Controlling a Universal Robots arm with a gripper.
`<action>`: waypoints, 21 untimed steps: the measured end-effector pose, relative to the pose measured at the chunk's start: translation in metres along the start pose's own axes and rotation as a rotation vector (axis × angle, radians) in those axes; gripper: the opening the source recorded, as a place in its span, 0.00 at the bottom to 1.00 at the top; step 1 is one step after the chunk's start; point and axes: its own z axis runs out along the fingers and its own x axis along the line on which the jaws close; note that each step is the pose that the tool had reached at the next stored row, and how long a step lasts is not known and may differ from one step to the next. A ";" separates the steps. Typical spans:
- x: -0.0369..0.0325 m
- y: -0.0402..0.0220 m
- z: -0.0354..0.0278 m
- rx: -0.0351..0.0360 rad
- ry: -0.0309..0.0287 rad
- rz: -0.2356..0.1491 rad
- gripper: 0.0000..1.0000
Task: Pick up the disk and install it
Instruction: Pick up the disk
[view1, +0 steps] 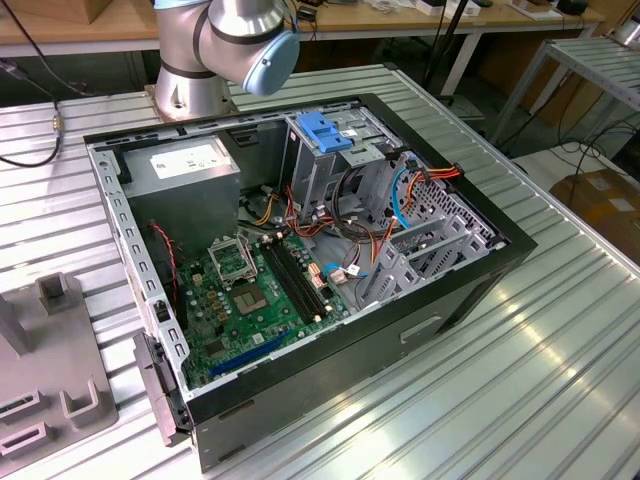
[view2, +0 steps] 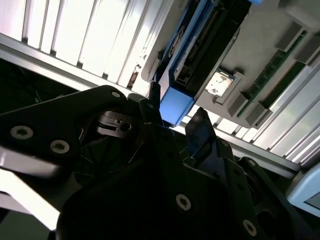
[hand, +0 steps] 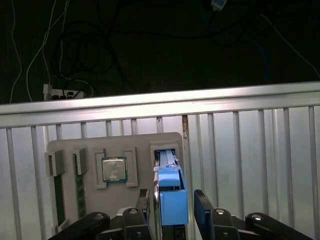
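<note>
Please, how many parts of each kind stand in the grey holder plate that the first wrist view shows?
Disk: 1
Processor chip: 1
Memory sticks: 2
Total: 4

Place: likely robotics lab | signs: slatted metal table (view1: 560, 330), opened computer case (view1: 330, 380), wooden workbench (view1: 380, 28)

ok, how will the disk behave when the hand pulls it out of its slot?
Probably stiff: the disk looks like a metal body in a blue carrier, so little flex. It stands on edge in the grey holder, so an off-axis pull may bind or tip it. The smooth plastic could slip in the hand.
</note>
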 end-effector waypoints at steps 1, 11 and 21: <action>0.0003 0.0000 0.0003 0.0000 0.0009 0.000 0.48; 0.0010 0.0002 0.0195 0.0007 -0.0092 -0.015 0.56; 0.0013 0.0001 0.0200 0.0011 -0.0097 -0.015 0.56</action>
